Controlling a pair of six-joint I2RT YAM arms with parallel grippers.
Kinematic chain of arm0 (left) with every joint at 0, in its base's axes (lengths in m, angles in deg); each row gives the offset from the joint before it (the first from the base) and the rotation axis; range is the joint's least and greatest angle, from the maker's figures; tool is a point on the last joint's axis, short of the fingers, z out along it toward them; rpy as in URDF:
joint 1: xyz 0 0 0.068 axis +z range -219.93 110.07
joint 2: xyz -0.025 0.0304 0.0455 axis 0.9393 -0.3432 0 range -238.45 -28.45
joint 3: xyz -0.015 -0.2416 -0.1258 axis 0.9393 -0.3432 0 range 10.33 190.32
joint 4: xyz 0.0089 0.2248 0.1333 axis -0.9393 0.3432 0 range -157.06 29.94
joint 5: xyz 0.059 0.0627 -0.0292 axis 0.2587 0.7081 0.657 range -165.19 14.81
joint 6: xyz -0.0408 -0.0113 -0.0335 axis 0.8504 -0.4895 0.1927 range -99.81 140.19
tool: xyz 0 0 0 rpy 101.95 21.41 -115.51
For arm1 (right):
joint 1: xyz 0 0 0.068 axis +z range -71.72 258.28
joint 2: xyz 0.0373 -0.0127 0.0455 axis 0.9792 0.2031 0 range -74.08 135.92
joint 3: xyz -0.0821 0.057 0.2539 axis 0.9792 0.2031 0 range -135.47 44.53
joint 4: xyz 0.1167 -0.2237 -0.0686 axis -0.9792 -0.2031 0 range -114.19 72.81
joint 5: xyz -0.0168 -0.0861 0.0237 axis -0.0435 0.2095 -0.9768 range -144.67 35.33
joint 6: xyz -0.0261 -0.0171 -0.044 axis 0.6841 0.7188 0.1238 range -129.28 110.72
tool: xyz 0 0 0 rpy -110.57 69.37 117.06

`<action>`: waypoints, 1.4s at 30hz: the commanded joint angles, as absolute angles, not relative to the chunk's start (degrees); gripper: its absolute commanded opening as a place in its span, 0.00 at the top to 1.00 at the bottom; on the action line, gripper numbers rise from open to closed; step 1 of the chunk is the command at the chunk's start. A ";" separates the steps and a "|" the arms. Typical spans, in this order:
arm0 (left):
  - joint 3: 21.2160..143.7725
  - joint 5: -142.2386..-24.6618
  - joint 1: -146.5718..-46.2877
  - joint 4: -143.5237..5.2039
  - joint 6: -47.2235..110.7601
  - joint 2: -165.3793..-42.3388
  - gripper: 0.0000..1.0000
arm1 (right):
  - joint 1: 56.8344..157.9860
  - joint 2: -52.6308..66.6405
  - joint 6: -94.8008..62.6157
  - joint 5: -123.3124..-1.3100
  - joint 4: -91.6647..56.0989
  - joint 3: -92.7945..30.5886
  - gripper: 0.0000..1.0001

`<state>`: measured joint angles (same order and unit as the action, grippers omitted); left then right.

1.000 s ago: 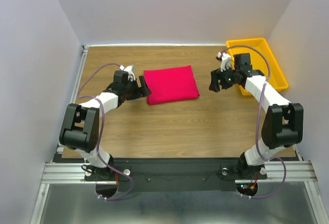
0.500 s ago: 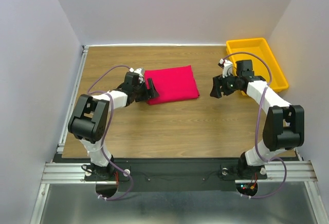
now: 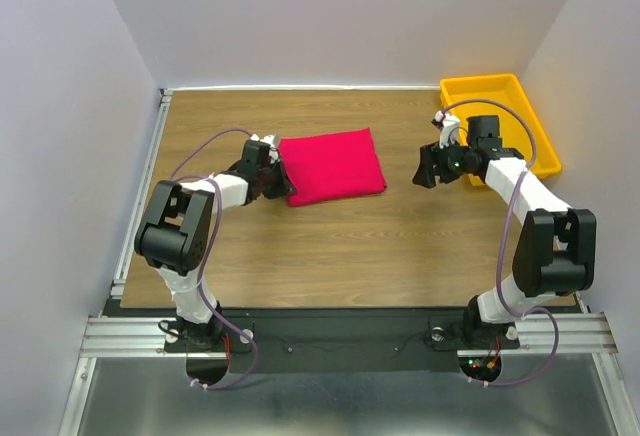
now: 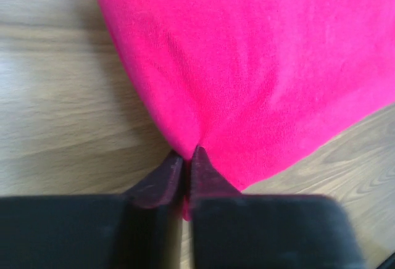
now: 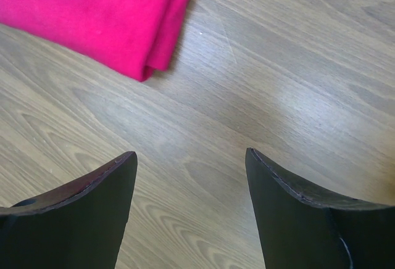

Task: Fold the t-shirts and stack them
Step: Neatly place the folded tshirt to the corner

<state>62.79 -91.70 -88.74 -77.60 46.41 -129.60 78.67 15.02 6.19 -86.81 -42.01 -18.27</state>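
Note:
The crimson-red t-shirt [image 3: 333, 163] lies folded into a flat rectangle on the wooden table, left of centre. My left gripper [image 3: 283, 181] is at its near-left corner, shut on the edge of the cloth; in the left wrist view the red fabric [image 4: 259, 59] bunches between the closed fingertips [image 4: 187, 155]. My right gripper [image 3: 423, 168] hovers open over bare wood to the right of the shirt, apart from it. In the right wrist view the shirt's folded corner [image 5: 92, 16] lies ahead and to the left of the open gripper [image 5: 190, 155].
A yellow plastic tray [image 3: 531, 126] stands at the back right, just behind the right arm. White walls close the table on three sides. Bare wood [image 3: 350, 246] lies in front of the shirt.
The left gripper slid right onto the shirt's near-left corner and shut on the cloth. The right gripper drifted slightly right, still open.

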 commanded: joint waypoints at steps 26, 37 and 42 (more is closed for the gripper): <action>97.32 -72.67 -56.57 -50.89 21.08 -146.22 1.00 | 76.00 11.09 6.37 -90.09 -39.16 -16.38 0.23; 109.45 -65.35 -55.69 -45.26 20.72 -151.32 0.80 | 76.00 11.18 6.63 -90.70 -39.25 -16.20 0.23; 111.14 -60.60 -55.96 -45.70 21.33 -146.42 0.50 | 76.00 11.18 6.54 -91.14 -39.25 -16.20 0.23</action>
